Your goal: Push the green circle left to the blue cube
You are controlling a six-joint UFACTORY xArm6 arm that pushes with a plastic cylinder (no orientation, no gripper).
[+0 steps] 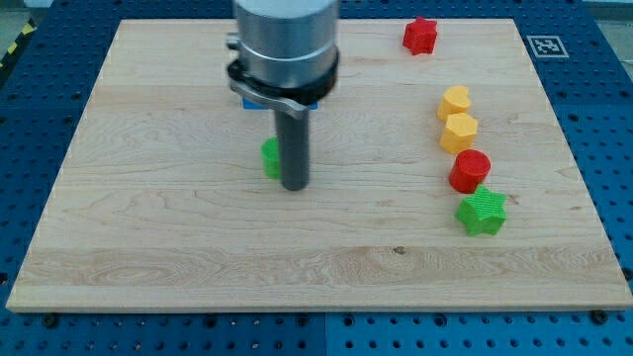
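The green circle (269, 157) lies near the board's middle, mostly hidden behind the rod; only its left edge shows. My tip (295, 185) rests on the board just right of it, touching or nearly touching. The blue cube (251, 99) is almost wholly hidden behind the arm's grey body, above the green circle; only a sliver of blue shows under the collar.
A red star (419, 35) sits at the view's top right. On the right, a yellow heart-like block (455, 101), a yellow hexagon (459, 132), a red cylinder (470, 170) and a green star (482, 212) form a column. The wooden board (148, 247) ends at blue pegboard.
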